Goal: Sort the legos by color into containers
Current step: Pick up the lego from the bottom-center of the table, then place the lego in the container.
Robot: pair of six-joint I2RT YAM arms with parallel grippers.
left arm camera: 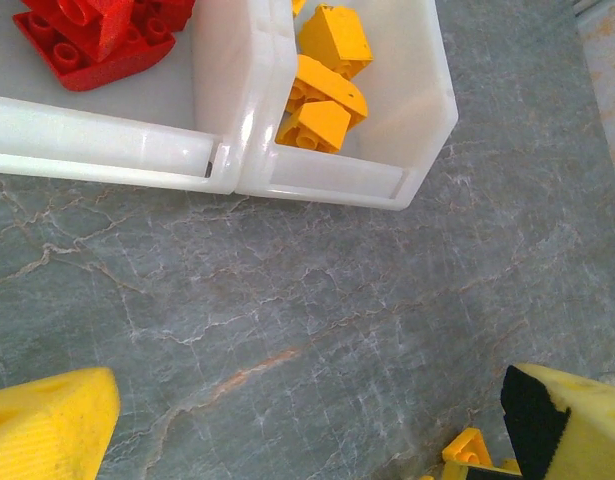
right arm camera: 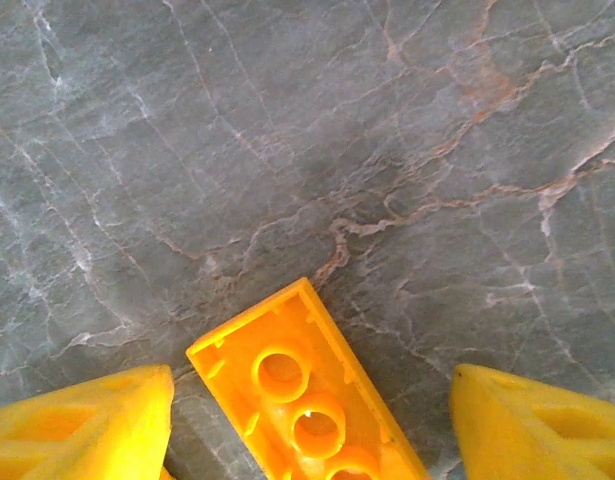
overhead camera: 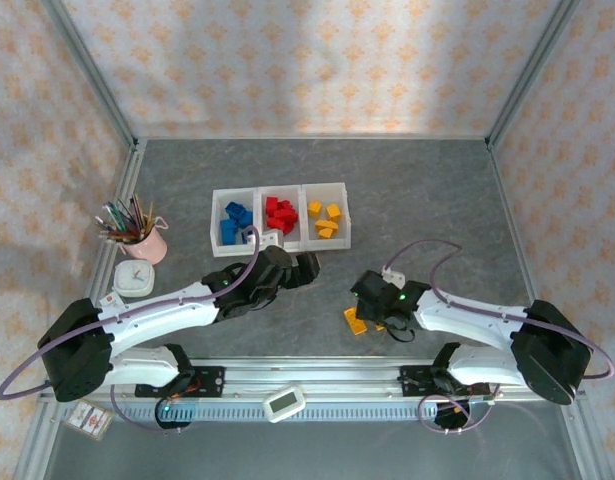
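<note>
Three joined translucent bins [overhead camera: 279,240] stand mid-table. Blue legos [overhead camera: 235,222] fill the left one, red legos [overhead camera: 279,213] the middle one, and yellow legos [overhead camera: 325,218] the right one. In the left wrist view the red legos [left arm camera: 97,35] and yellow legos [left arm camera: 322,85] lie in their bins [left arm camera: 327,175]. My left gripper [overhead camera: 307,268] hangs open in front of the bins over bare table, its jaws [left arm camera: 307,430] wide apart and empty. A yellow brick [right arm camera: 307,400] lies upside down on the table [overhead camera: 355,322]. My right gripper [right arm camera: 312,425] stands open astride it [overhead camera: 367,298].
A pink cup of pencils [overhead camera: 142,235] and a small white clock [overhead camera: 135,278] stand at the left. A white device [overhead camera: 284,402] rests on the front rail. Metal frame posts and patterned walls enclose the grey marbled table [overhead camera: 437,190].
</note>
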